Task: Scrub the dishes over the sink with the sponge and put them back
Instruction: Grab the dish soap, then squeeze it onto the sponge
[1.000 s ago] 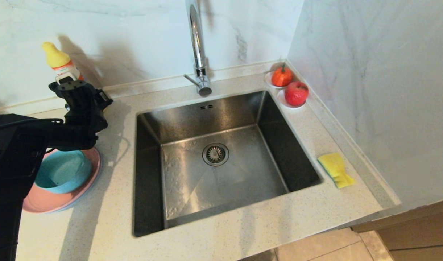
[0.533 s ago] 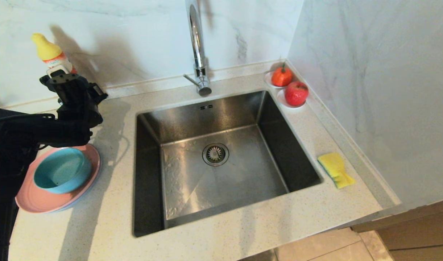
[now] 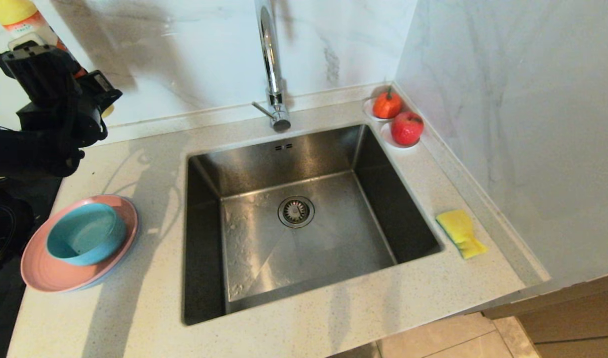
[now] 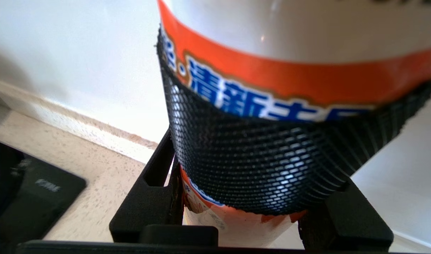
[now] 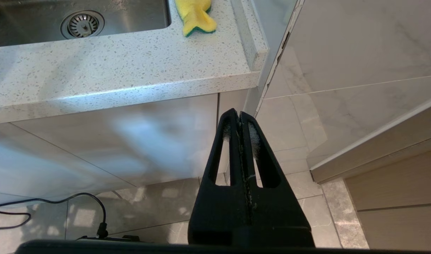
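My left gripper (image 3: pixel 35 57) is shut on a white and orange detergent bottle (image 3: pixel 20 20) with a yellow cap, held high at the far left in front of the back wall. In the left wrist view the bottle (image 4: pixel 289 42) fills the gap between the jaws, a black mesh band round it. The dishes stand stacked on the counter left of the sink (image 3: pixel 304 278): a teal bowl (image 3: pixel 85 238) on a pink plate (image 3: pixel 45 276), with a pale plate's edge (image 3: pixel 92 284) showing beneath. The yellow sponge (image 3: pixel 460 231) lies right of the sink. My right gripper (image 5: pixel 239 116) hangs shut higher than the counter, just past its front edge.
A tall chrome tap (image 3: pixel 270 59) rises behind the sink. Two small saucers with red fruit (image 3: pixel 387 104) (image 3: pixel 406 128) sit in the back right corner. A marble wall closes the right side. A black hob panel (image 4: pixel 25 190) lies on the counter's far left.
My left gripper has lifted the bottle up and towards the left, off the counter. The stacked dishes, partly covered by the arm before, now show in full.
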